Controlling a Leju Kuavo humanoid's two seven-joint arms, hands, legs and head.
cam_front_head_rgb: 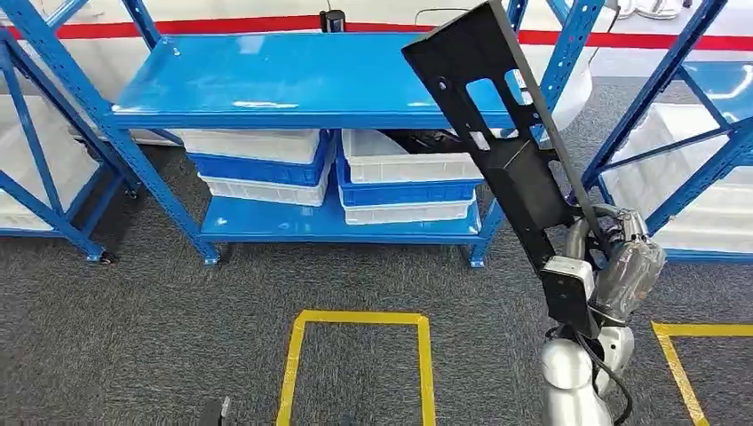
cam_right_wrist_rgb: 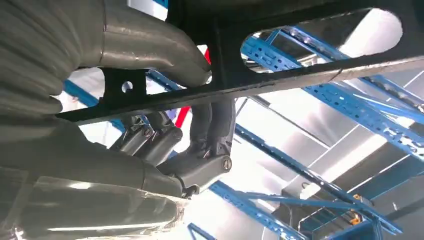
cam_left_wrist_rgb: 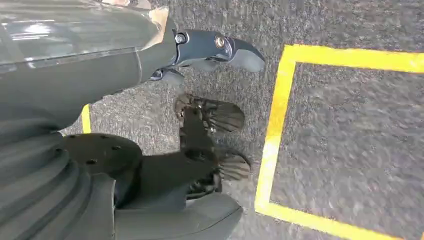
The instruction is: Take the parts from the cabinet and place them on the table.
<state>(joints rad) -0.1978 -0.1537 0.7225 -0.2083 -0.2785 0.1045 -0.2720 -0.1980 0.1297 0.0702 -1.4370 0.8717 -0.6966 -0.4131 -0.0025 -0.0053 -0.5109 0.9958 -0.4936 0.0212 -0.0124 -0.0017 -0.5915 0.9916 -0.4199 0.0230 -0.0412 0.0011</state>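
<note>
A: So, what stands around the robot?

B: A blue rack (cam_front_head_rgb: 293, 84) ahead, its top shelf bare, with white and blue bins (cam_front_head_rgb: 408, 177) stacked on the lower shelf. More blue racks flank it on both sides.

A: And the floor?

B: Grey carpet (cam_front_head_rgb: 160, 328) with yellow tape (cam_front_head_rgb: 355, 318) marking squares. A red stripe (cam_front_head_rgb: 222, 25) runs along the wall behind.

A: Where is the part?

B: The long black part (cam_front_head_rgb: 506, 160) is in the right hand (cam_front_head_rgb: 622, 266), in front of the rack's right post. Its long axis tilts, the top end leaning up and left over the shelf, the bottom end down by the wrist.

A: Fingers?

B: The right hand's fingers (cam_right_wrist_rgb: 210, 125) and thumb wrap the part's edge. The left hand (cam_left_wrist_rgb: 210, 55) hangs over the carpet, fingers apart, holding nothing.
</note>
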